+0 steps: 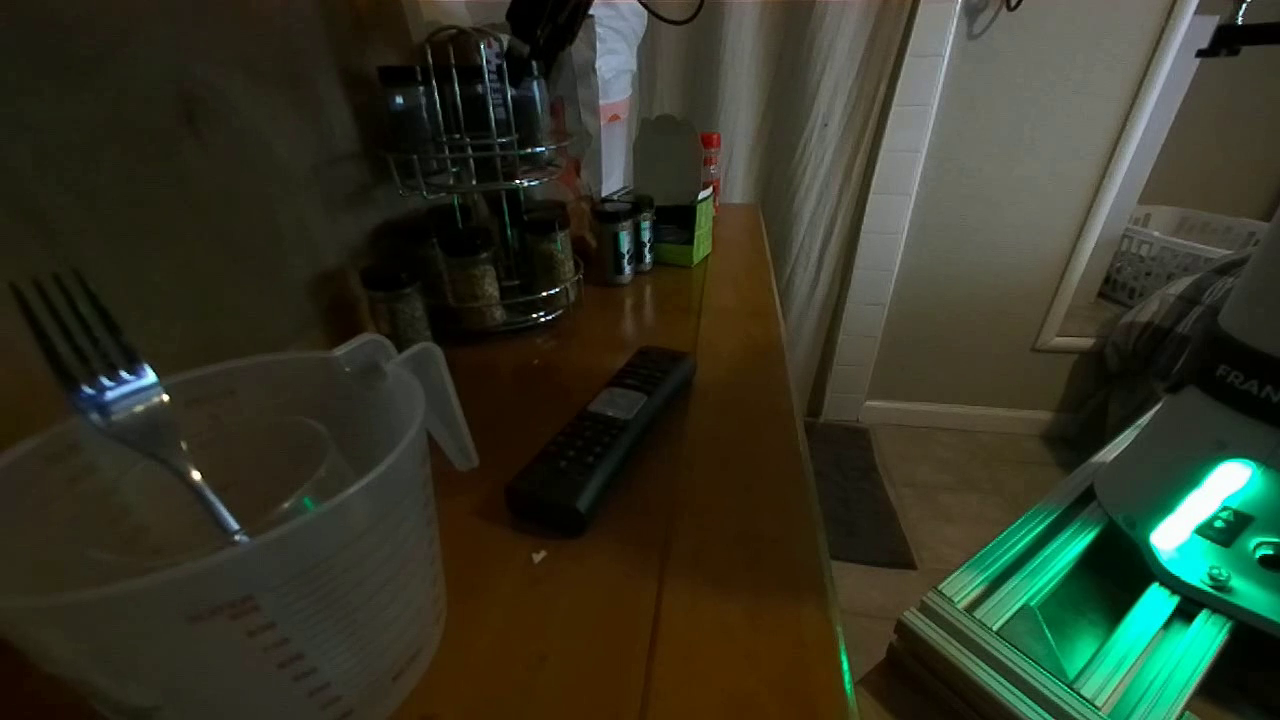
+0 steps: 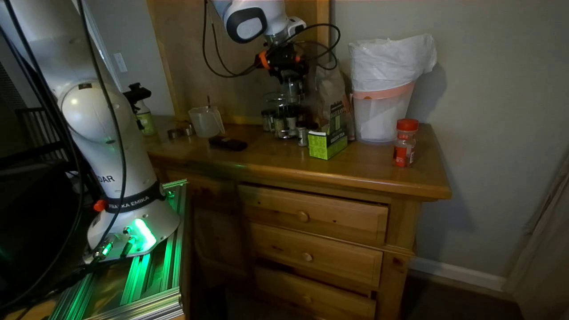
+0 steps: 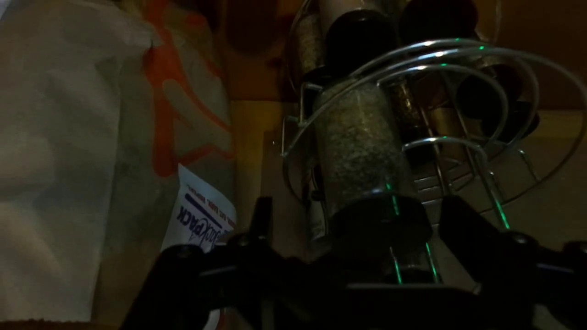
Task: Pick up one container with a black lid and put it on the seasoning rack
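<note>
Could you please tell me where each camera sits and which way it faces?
Wrist view: sits behind the open gripper, which shows along the bottom, and looks down at the seasoning rack.
An exterior view: low over the dresser top, near the measuring jug, looking lengthwise towards the rack; robot's base at right, part of the gripper at top.
An exterior view: in front of the drawers, facing them; the arm shows at left and top.
Both exterior views share rack, jug, remote and base.

Black gripper (image 3: 357, 217), black-lidded jar (image 3: 364, 142) speckled greyish-beige inside, silvery wire seasoning rack (image 1: 490, 186), honey-brown wooden dresser (image 2: 275, 162), black remote (image 1: 595, 445) with a grey patch, green-and-black tea box (image 2: 324, 146), red-capped shaker (image 2: 405, 144), pink-rimmed white bucket (image 2: 382, 118), white robot arm (image 2: 86, 111), its base glowing green
</note>
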`<state>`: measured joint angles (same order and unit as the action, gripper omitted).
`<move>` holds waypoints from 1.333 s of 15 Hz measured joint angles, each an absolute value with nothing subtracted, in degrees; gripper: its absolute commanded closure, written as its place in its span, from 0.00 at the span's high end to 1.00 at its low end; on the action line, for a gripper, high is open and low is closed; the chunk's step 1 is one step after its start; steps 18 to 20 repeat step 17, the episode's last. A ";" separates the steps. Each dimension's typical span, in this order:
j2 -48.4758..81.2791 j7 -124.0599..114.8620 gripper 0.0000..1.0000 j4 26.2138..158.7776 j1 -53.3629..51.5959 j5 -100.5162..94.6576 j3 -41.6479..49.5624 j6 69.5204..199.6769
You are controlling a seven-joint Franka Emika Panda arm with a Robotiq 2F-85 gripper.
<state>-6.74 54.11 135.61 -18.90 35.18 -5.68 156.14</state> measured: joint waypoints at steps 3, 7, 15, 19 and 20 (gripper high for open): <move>-8.47 52.40 1.00 136.64 -18.66 34.19 -6.25 156.19; -16.75 44.42 1.00 142.53 -18.60 27.52 -7.47 155.13; -37.42 32.70 1.00 154.97 -20.93 17.24 -7.81 140.91; -41.39 31.27 1.00 157.16 -21.93 14.16 -7.96 137.46; -41.39 31.27 1.00 157.16 -21.93 14.16 -7.96 137.46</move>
